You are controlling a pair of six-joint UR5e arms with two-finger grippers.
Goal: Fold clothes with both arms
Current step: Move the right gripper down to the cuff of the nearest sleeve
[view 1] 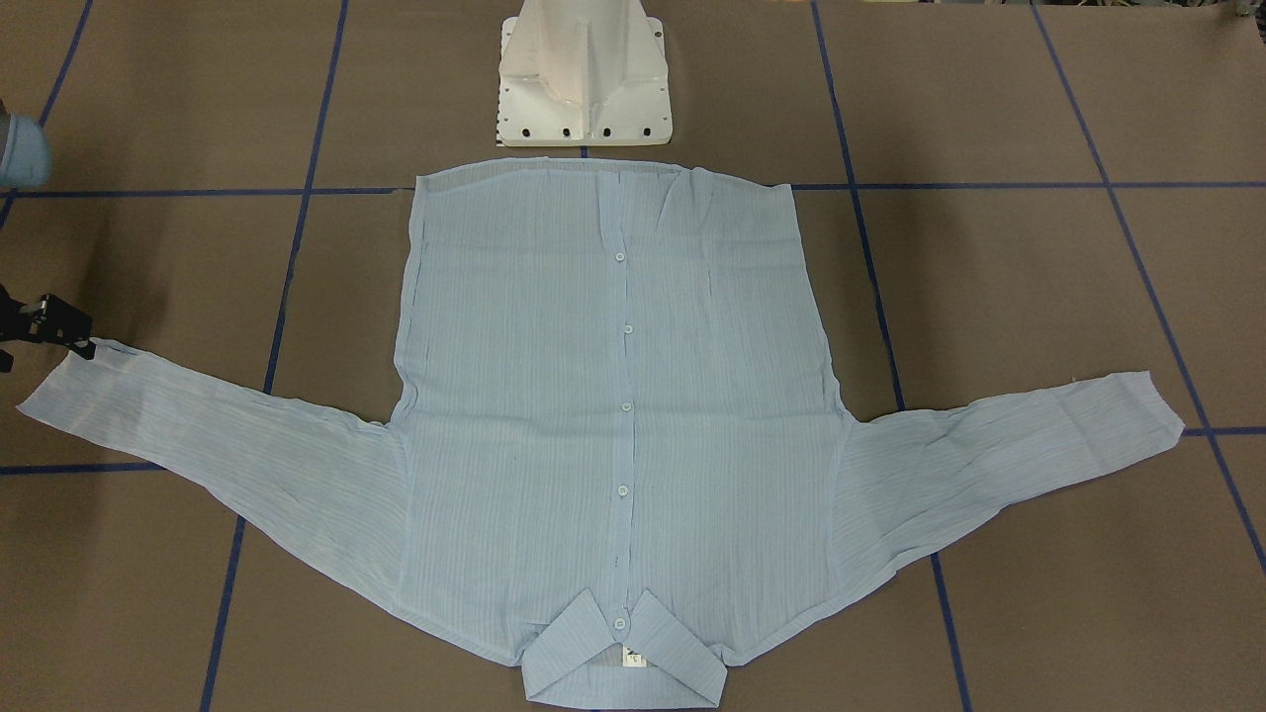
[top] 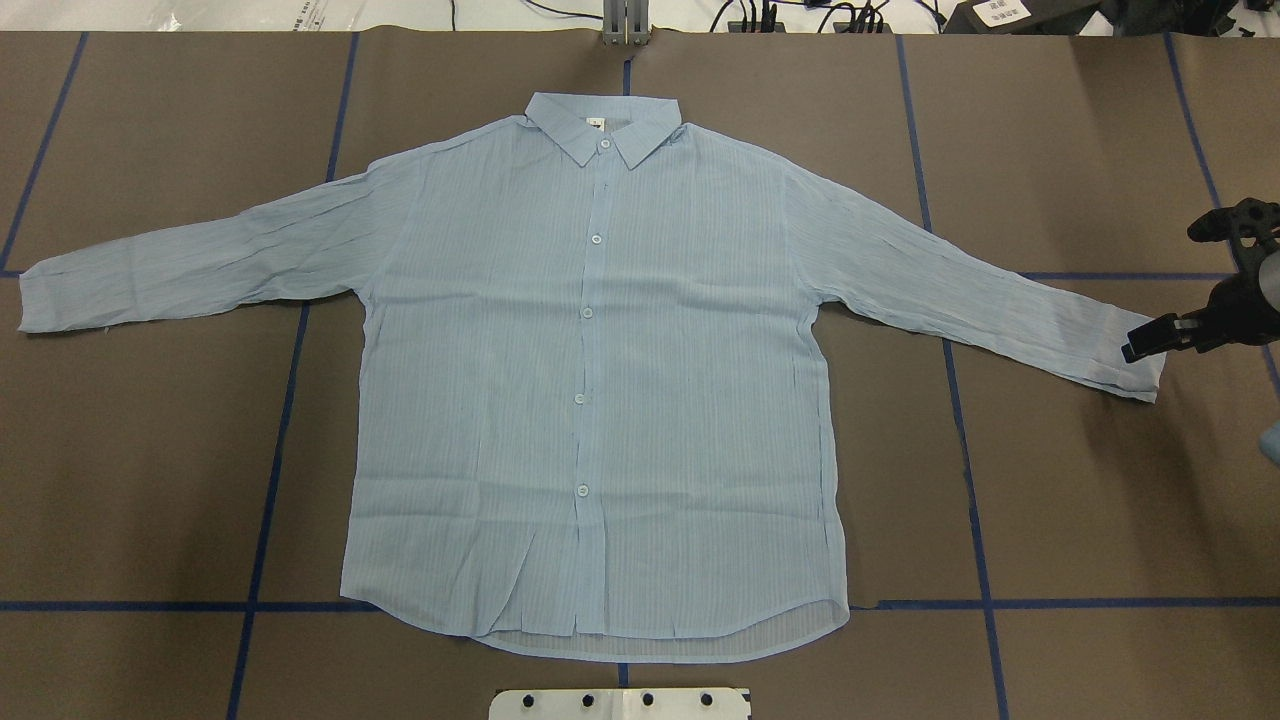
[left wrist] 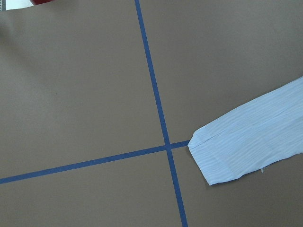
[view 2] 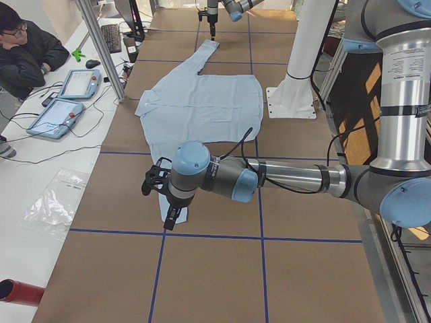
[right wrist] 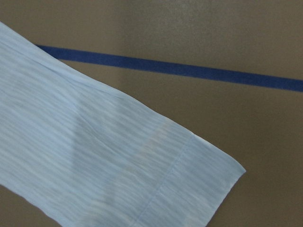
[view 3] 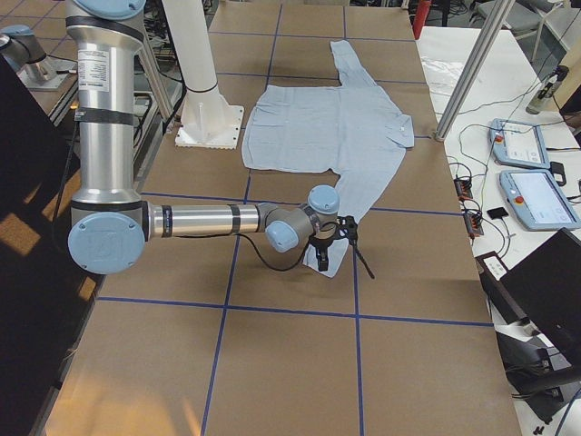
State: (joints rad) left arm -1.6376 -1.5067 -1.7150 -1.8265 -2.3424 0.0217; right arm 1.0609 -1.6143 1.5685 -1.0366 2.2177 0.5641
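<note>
The light blue striped shirt [top: 600, 380] lies flat and buttoned on the brown table, both sleeves spread and its collar [view 1: 621, 658] away from the robot's base. My right gripper [top: 1160, 338] hovers low at the right sleeve's cuff [top: 1125, 365]; its fingers look open, one fingertip [view 1: 87, 347] at the cuff's corner, and nothing is held. The right wrist view holds only that cuff [right wrist: 189, 184]. My left gripper [view 2: 163, 202] shows only in the exterior left view, above the table near the left cuff [left wrist: 222, 156]. I cannot tell whether it is open or shut.
The white pedestal base [view 1: 584, 89] stands just behind the shirt's hem. Blue tape lines [top: 270, 470] grid the table. A seated person [view 2: 27, 47] and two tablets [view 2: 64, 101] are at a side desk beyond an aluminium post [view 2: 101, 47].
</note>
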